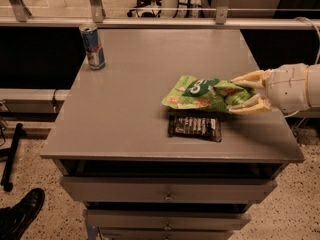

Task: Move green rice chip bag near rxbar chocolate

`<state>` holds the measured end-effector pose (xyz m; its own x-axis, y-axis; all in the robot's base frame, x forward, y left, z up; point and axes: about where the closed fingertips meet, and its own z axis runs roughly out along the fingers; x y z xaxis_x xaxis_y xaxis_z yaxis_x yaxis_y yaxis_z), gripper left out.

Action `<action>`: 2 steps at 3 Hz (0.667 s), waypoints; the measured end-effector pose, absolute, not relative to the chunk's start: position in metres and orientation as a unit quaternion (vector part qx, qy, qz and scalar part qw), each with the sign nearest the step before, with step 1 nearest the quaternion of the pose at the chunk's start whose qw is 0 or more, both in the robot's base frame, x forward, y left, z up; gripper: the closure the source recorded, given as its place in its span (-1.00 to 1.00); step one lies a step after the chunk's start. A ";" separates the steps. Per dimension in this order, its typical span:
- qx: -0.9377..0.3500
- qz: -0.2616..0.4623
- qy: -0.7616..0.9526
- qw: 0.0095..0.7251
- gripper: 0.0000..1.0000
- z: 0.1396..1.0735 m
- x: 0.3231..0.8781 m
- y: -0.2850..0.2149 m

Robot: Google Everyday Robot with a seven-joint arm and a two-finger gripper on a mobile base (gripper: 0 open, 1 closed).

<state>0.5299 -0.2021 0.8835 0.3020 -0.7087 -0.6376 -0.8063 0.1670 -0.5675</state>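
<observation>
Room on the counter (135,104) is widest across its left and middle, where the grey top lies bare from the back edge to the front edge. A blue and silver can (93,46) stands upright near the back left corner, close to the left edge and well apart from everything else; whether it is opened cannot be told. The tool (235,94) reaches in from the right side, over the counter's right edge, with its two tan fingers (252,77) opening around the right end of the green rice chip bag (202,93), one above the crinkled foil and one below. The bag stretches leftward from those fingers toward the counter's middle, tilted slightly; whether its left end rests on the surface or hangs just above it cannot be told. The rxbar chocolate (195,127) lies flat just in front of the bag, its long side parallel to the front edge, with a strip of bare top between it and that edge. The bag's lower border sits right beside the bar's back edge, perhaps overlapping it. Under the top, stacked drawers (167,190) are shut, so their contents are hidden. A dark shoe (22,215) shows on the speckled floor at the lower left.
</observation>
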 end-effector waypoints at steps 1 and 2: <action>-0.646 0.053 0.591 0.480 0.20 0.878 0.520 -0.202; -0.647 0.056 0.593 0.476 -0.26 0.876 0.514 -0.201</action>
<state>0.5137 -0.2011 0.8764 0.2908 -0.7140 -0.6369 -0.8200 0.1570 -0.5504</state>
